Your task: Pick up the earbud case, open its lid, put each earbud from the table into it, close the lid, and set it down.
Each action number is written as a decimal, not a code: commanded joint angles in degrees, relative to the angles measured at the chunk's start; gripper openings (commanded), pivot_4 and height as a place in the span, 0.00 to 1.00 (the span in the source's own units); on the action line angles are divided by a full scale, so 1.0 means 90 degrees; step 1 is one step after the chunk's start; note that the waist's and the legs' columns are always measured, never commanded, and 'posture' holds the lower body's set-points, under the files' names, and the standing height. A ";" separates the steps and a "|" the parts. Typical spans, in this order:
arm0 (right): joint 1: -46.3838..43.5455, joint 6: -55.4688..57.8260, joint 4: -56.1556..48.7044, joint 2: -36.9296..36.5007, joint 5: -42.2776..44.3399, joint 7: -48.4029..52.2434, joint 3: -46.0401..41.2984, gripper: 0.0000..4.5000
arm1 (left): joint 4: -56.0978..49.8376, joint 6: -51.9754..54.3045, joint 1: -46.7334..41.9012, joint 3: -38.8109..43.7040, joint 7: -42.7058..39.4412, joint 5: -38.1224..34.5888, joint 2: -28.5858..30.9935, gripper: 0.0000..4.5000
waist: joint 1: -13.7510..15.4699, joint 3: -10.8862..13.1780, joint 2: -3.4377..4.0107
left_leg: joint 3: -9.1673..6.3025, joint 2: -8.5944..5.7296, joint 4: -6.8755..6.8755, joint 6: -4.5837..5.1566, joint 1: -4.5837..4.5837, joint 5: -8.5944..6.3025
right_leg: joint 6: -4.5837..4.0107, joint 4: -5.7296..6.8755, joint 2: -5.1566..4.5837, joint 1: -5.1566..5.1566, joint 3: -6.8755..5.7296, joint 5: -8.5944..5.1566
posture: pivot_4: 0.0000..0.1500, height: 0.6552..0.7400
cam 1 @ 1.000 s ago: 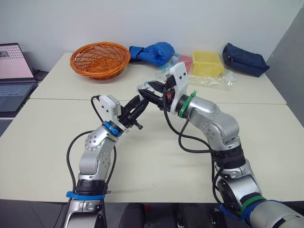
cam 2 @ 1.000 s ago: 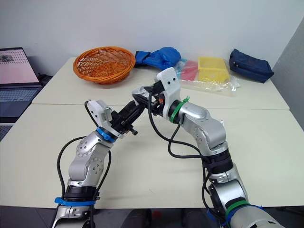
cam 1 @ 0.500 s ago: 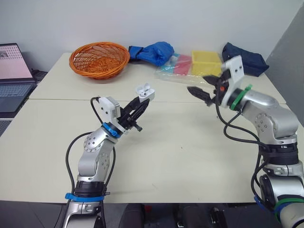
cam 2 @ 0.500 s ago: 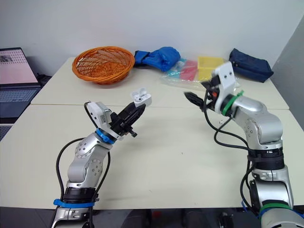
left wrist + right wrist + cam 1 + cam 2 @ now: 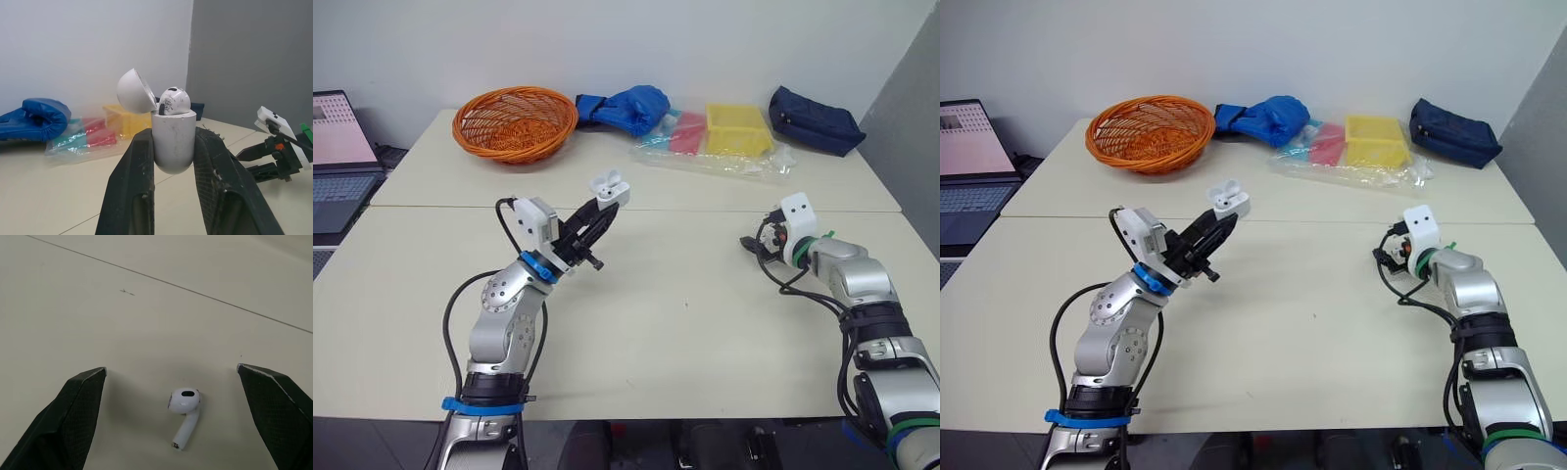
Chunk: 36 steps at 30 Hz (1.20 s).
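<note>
While the left hand (image 5: 175, 134) clamps the rounded white earbud case (image 5: 173, 147), the right hand (image 5: 171, 368) gapes around a glossy earbud (image 5: 185, 404).

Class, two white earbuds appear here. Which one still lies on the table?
The white stemmed earbud lying flat on the beige table between the right tool's open fingers; the other earbud sits in the open white case that the left tool grips.

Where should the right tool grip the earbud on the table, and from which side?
Likely the rounded head of the earbud, from above: it lies flat on the table, stem roughly across the closing line of the open right tool, which straddles it.
</note>
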 commanded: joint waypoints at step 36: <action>0.1218 -0.2718 -0.1513 -0.4016 -0.1307 0.6060 0.1875 0.09 | -0.0407 -0.0044 0.0088 -0.0026 0.0036 -0.0096 -0.0019 0.16 | -0.0002 0.0021 0.0033 | 0.0004 -0.0005 0.0016 0.0001 0.0017 0.0000 | 0.0015 -0.0001 -0.0006 0.0015 0.0003 0.0005 | 1.00 1.00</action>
